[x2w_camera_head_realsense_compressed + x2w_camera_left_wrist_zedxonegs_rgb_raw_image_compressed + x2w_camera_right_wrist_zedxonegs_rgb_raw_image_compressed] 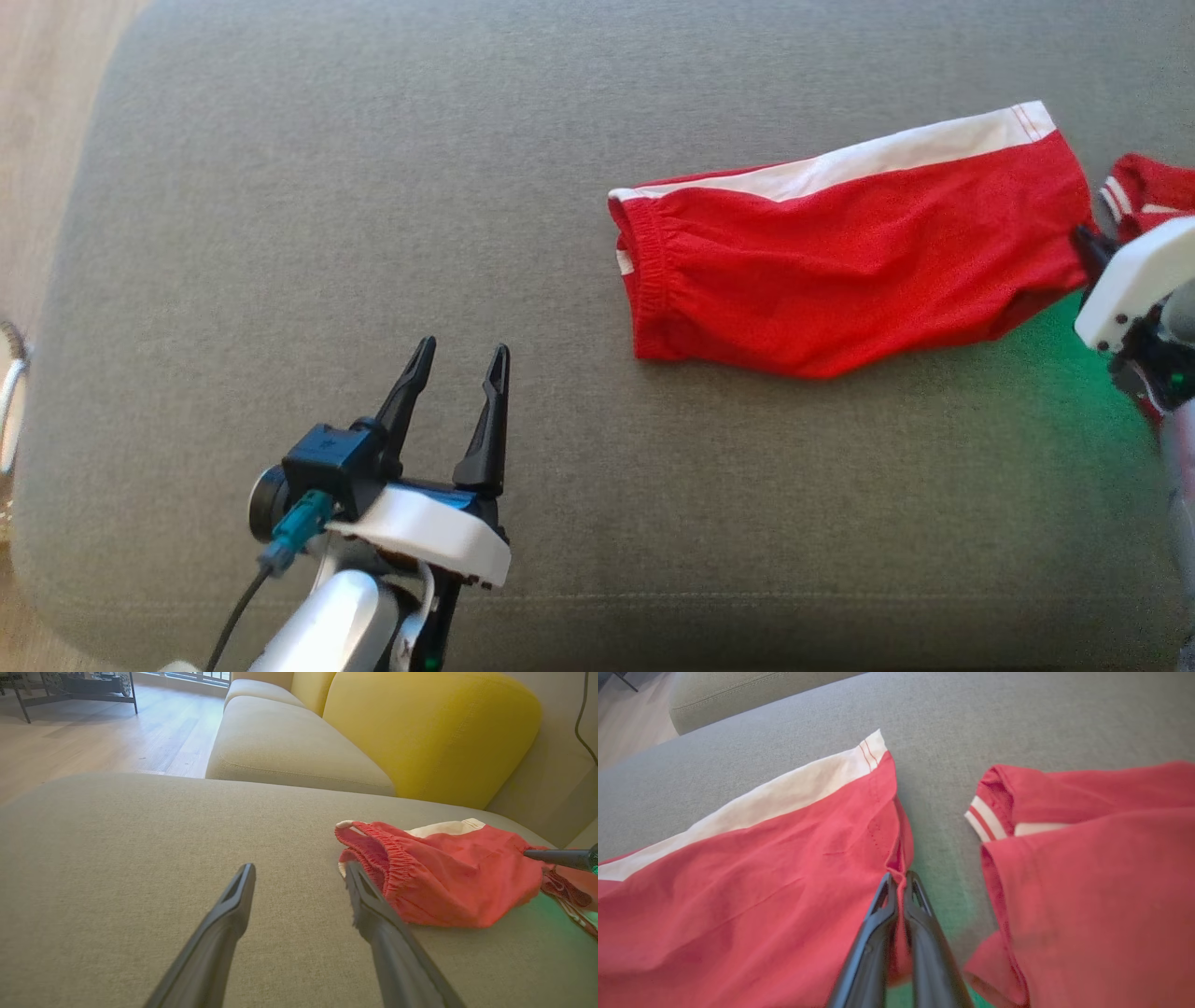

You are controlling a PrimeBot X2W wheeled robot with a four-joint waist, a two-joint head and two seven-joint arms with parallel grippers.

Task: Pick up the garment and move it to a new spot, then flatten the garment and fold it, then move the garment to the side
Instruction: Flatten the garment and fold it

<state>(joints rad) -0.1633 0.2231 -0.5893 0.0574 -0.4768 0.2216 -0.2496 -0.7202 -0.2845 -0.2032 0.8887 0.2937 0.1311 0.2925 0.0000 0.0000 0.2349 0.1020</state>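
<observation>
Picking up: pinching shorts (840, 261) hem between tips of right gripper (900, 879), holding left gripper (464, 347) spread; next, lift it clear.

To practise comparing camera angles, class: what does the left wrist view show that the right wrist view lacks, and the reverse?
Left wrist view: the open left tool, a yellow cushion and an elastic waistband. Right wrist view: the hem fold pinched in the shut right tool, and red stitch lines on the white band. Both: the red garment on the grey seat.
</observation>
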